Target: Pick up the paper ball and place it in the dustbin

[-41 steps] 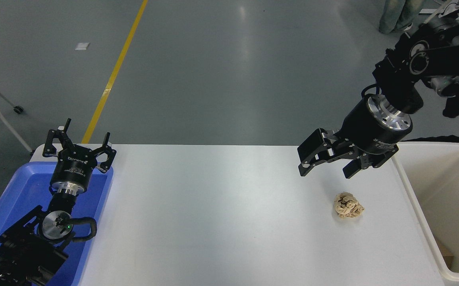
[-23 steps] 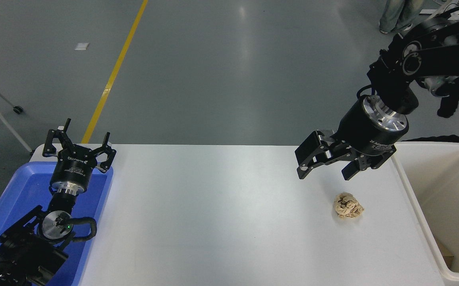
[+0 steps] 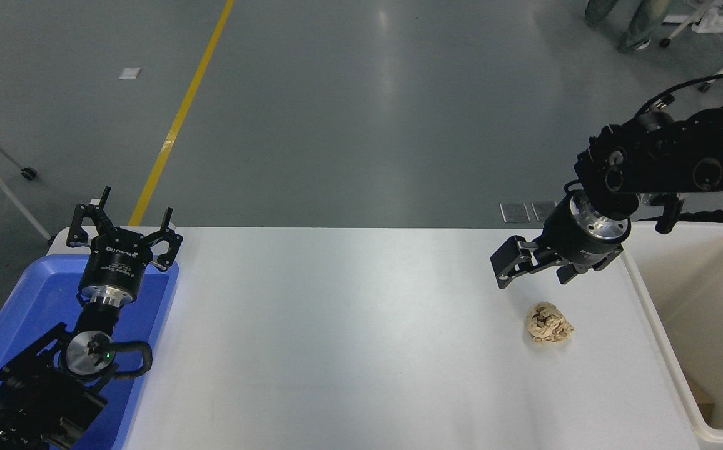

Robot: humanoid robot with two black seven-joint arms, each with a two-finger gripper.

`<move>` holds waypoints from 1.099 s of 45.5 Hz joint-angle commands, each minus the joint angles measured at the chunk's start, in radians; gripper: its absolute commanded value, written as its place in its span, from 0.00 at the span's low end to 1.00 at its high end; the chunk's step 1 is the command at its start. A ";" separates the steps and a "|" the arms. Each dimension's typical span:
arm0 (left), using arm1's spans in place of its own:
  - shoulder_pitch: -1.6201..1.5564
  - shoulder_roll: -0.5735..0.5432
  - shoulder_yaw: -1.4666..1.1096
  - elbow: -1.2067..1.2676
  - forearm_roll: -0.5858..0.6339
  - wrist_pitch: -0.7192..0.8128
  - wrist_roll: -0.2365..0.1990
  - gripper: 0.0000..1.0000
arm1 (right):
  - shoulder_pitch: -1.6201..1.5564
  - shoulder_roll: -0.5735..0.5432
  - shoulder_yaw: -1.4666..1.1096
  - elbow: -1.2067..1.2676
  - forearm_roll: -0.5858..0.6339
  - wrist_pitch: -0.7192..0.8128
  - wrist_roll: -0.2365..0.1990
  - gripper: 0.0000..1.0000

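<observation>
Right gripper (image 3: 533,275) hangs with its two fingers spread apart, gripping nothing, above the white table (image 3: 336,337) just beyond the one paper ball (image 3: 548,323). That tan wad lies alone on the tabletop, near the single cream-white dustbin (image 3: 649,300) at the right edge. Left gripper (image 3: 125,234), also spread wide, is parked at the lower left over one blue tray (image 3: 17,312).

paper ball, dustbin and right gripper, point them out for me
paper ball (image 3: 549,323): head view, middle of the crumpled wad.
dustbin (image 3: 648,300): head view, left rim.
right gripper (image 3: 535,272): head view, midway between its open fingertips.
</observation>
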 commanded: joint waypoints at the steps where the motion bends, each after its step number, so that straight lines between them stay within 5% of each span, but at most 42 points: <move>1: 0.000 0.000 0.000 0.000 0.000 0.000 0.000 1.00 | -0.255 -0.038 0.052 -0.199 -0.156 -0.106 0.002 1.00; 42: 0.000 0.000 0.000 0.000 0.000 0.000 0.000 1.00 | -0.637 0.043 0.333 -0.451 -0.158 -0.287 -0.007 0.99; 47: 0.000 0.000 0.000 0.000 0.000 0.000 -0.002 1.00 | -0.651 0.048 0.333 -0.456 -0.158 -0.293 -0.007 0.86; 50: 0.000 0.000 0.000 0.000 0.000 0.000 0.000 1.00 | -0.657 0.050 0.332 -0.466 -0.159 -0.293 -0.006 0.50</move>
